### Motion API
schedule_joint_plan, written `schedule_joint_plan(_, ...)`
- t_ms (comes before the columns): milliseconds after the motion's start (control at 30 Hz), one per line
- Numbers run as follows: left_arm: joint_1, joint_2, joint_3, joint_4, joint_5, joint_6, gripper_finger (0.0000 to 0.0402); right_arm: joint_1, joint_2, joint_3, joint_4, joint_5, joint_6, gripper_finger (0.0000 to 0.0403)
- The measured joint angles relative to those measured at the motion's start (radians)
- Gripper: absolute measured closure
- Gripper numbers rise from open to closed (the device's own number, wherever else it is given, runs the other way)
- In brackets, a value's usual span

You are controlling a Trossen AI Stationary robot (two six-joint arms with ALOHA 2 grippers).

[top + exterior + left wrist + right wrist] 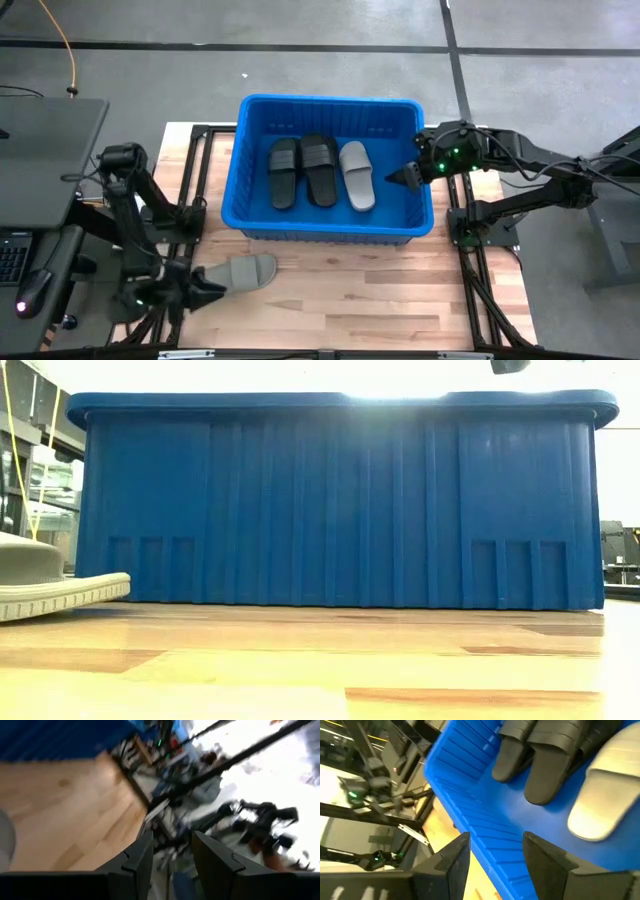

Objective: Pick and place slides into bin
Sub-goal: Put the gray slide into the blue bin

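Observation:
The blue bin [328,225] stands on the table's far middle. It holds two black slides [284,172] [320,168] and a light grey slide [357,175], lying flat side by side on its floor. They also show in the right wrist view [545,765]. Another light grey slide [246,271] lies flat on the table in front of the bin's left corner, and shows in the low view [45,585]. My left gripper [212,286] is open and empty just left of that slide. My right gripper [404,179] is open and empty above the bin's right end.
Bare wooden table [380,300] stretches in front of the bin to the near edge. Dark metal frames [470,235] flank the table on both sides. The bin's tall ribbed wall [340,510] stands between the table slide and the bin's inside.

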Motion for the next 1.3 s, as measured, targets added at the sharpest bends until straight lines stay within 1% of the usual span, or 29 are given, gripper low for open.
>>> schedule_joint_plan(133,0.094,0.063,0.000,-0.162,0.225,-0.253,0.0275,0.000,0.000,0.000,0.032,-0.012,0.000,0.0233)
schedule_joint_plan(200,0.122,0.079,0.000,-0.226,0.308,-0.366,0.0275,0.000,0.000,0.000,0.047,-0.013,-0.001,0.0233)
schedule_joint_plan(267,0.144,0.085,0.000,-0.282,0.360,-0.408,0.0275,0.006,0.000,0.000,0.062,-0.017,-0.001,0.0233)
schedule_joint_plan(367,0.164,0.084,0.000,-0.370,0.423,-0.514,0.0275,0.029,0.000,0.000,0.090,-0.011,-0.009,0.0233)
schedule_joint_plan(433,0.182,0.084,0.000,-0.392,0.469,-0.551,0.0275,0.047,0.001,0.000,0.110,-0.012,-0.015,0.0233)
schedule_joint_plan(500,0.205,0.084,0.000,-0.398,0.515,-0.563,0.0275,0.068,0.005,0.000,0.134,-0.011,-0.027,0.0233)
schedule_joint_plan(667,0.238,0.084,0.009,-0.439,0.541,-0.562,0.0275,0.122,0.014,0.000,0.169,0.032,-0.050,0.0233)
schedule_joint_plan(733,0.242,0.083,0.050,-0.516,0.549,-0.540,0.0275,0.141,0.016,0.000,0.172,0.044,-0.056,0.0233)
schedule_joint_plan(833,0.239,0.083,0.101,-0.679,0.543,-0.529,0.0275,0.168,0.022,0.000,0.171,0.081,-0.065,0.0233)
schedule_joint_plan(933,0.239,0.082,0.132,-0.730,0.504,-0.541,0.0275,0.193,0.030,0.000,0.180,0.102,-0.066,0.0233)
schedule_joint_plan(967,0.239,0.078,0.140,-0.747,0.513,-0.543,0.0275,0.202,0.034,0.000,0.178,0.099,-0.063,0.0233)
schedule_joint_plan(1033,0.243,0.076,0.167,-0.809,0.564,-0.544,0.0275,0.219,0.045,0.000,0.179,0.092,-0.063,0.0233)
schedule_joint_plan(1167,0.255,0.073,0.240,-1.001,0.644,-0.546,0.0275,0.247,0.061,0.000,0.180,0.091,-0.063,0.0233)
schedule_joint_plan(1267,0.254,0.068,0.329,-1.197,0.699,-0.544,0.0275,0.257,0.075,0.000,0.180,0.091,-0.063,0.0233)
schedule_joint_plan(1300,0.255,0.070,0.353,-1.273,0.732,-0.544,0.0275,0.261,0.077,0.000,0.179,0.091,-0.063,0.0233)
